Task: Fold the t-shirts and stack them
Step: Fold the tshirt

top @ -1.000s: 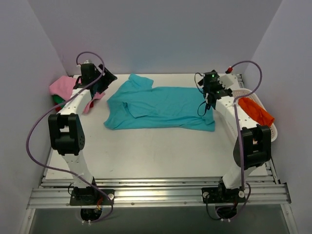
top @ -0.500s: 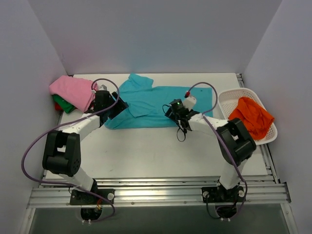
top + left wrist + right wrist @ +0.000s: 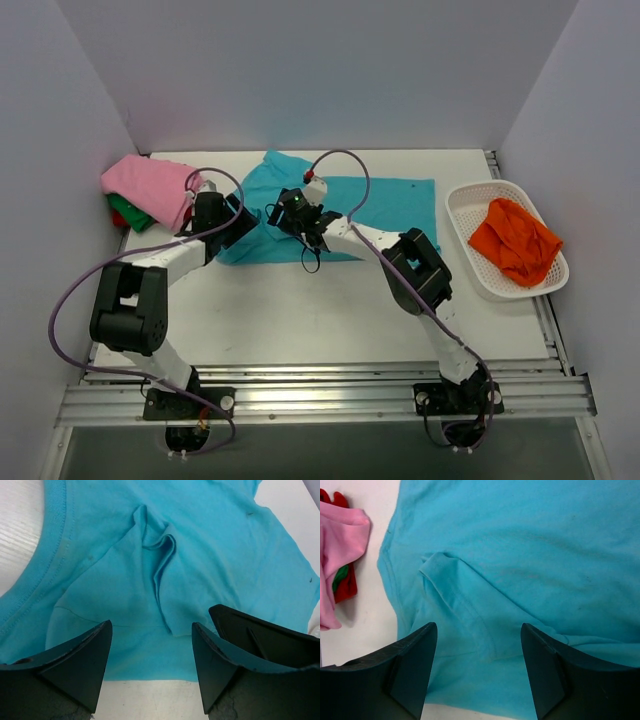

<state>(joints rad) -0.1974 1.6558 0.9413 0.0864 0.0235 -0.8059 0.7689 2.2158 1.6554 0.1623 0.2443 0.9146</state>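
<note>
One teal t-shirt point(image 3: 375, 205) lies spread on the white table point(image 3: 330, 310), from 9 to 3 o'clock of the table's centre. It will likely handle as light, limp and easily dragged. Grip it at a doubled edge or sleeve corner, pinching all layers.

The top view shows the lattice basket point(image 3: 470, 205) at 3 o'clock holding an orange t-shirt point(image 3: 515, 240), and a pink t-shirt point(image 3: 150, 185) at 9 o'clock.

The left gripper point(image 3: 151, 626) and right gripper point(image 3: 479, 627) both stand wide over the shirt's 9 o'clock end, holding nothing.

Only the wrist views show the turned-in sleeve point(image 3: 450, 595) and a raised pucker point(image 3: 162, 575).
</note>
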